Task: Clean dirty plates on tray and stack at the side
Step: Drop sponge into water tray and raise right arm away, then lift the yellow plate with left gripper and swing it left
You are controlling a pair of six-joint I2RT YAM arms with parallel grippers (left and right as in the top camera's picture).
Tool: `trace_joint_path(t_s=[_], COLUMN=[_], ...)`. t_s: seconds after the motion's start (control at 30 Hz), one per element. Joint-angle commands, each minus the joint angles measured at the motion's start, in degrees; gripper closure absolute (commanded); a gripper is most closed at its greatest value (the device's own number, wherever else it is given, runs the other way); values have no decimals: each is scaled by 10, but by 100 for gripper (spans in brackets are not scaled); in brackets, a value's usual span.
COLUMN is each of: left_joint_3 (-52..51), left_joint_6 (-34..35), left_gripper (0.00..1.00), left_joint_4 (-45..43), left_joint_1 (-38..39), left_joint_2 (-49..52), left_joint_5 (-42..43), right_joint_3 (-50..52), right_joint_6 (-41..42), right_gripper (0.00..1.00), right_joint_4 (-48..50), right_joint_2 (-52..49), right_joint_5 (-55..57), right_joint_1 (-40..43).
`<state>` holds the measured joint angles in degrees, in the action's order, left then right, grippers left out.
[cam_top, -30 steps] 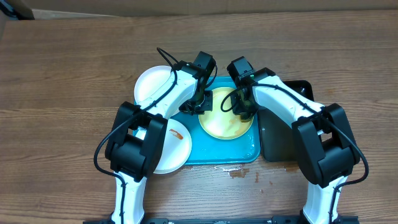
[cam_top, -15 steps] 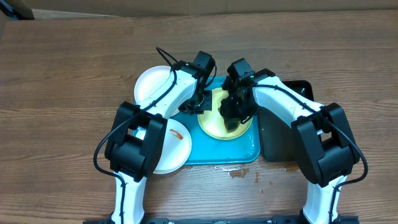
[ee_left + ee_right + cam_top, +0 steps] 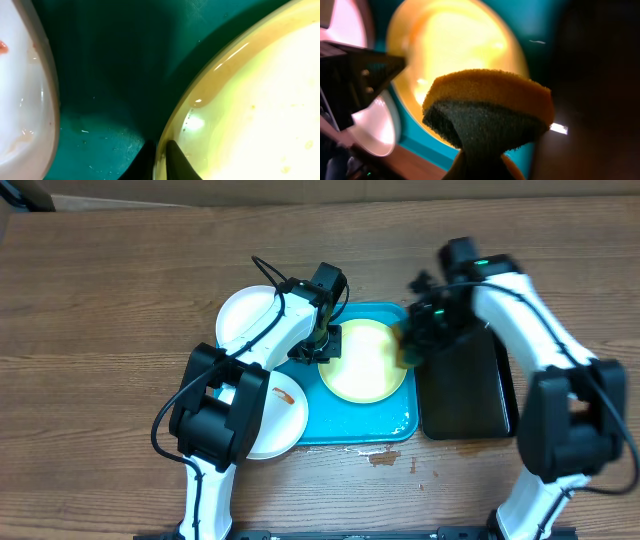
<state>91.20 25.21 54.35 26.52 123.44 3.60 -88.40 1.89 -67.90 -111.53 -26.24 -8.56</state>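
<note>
From overhead, the left hand (image 3: pixel 325 348) was clamped on the rim of the yellow plate (image 3: pixel 368 362), which lay in the tray (image 3: pixel 360 430) directly to that hand's right. The right hand (image 3: pixel 418 340), blurred, hung just off the plate's other side, over the seam between the tray and a black tray (image 3: pixel 465 395), squeezing a sponge (image 3: pixel 407 352). Further out, to the left hand's left, a bare white plate (image 3: pixel 242 315) sat on the tray (image 3: pixel 120 330). A smeared white plate (image 3: pixel 285 418) lay nearer the robot, under that arm.

In the left wrist view, two dark fingertips (image 3: pixel 177 162) straddled the plate's rim, closed on it. Pale specks dotted the plate's floor. Across a strip of tray showed a marked white plate (image 3: pixel 25 100) (which of the two, I could not tell).

In the right wrist view, the sponge (image 3: pixel 487 110) was pinched at its waist by shut fingers, clear of the plate beyond it.

The risk, as I judged it, was the thin edge grip: a firm wipe could skid or tip the plate out of the left hand. The specks also suggested stacking it now would be premature.
</note>
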Motion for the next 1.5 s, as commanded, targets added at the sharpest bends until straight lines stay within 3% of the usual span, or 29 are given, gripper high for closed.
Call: trace_joint_path(t_s=[0.0,0.13,0.3,0.57,0.6,0.67,0.73,0.9,1.1,1.17,1.3,1.47], left_joint_3=[-9,-9,-9,-9,-9,-9,-9,-9,-9,-9,-9,9], left_joint_6=[8,8,8,8,8,8,8,8,7,8,7,-19], left_gripper=[86,80,73,72,73,71,67,67,67,72,96,96], left_joint_4=[-2,-4,-4,-4,-3,-3,-3,-2,-2,0,7,21], left_joint_1=[1,2,1,1,1,1,1,2,2,2,2,-9], left_joint_2=[16,16,16,16,16,16,16,16,16,16,16,14], left_joint_5=[-16,-5,3,6,6,6,5,5,5,6,9,7], right_joint_3=[-17,6,82,167,168,165,151,47,-55,-68,-67,-65], right_joint_6=[9,43,75,89,89,88,89,88,89,89,89,89], right_gripper=[96,96,96,96,91,60,42,35,20,16,0,0], right_joint_4=[-32,-52,-5,81,82,85,80,16,-24,-21,-19,-17], right_joint_2=[41,40,40,40,40,41,41,41,41,41,40,40], right_joint_5=[106,213,251,266,266,263,261,262,262,262,262,262], right_joint_1=[39,72,73,73,73,73,73,95,160,197,276,347])
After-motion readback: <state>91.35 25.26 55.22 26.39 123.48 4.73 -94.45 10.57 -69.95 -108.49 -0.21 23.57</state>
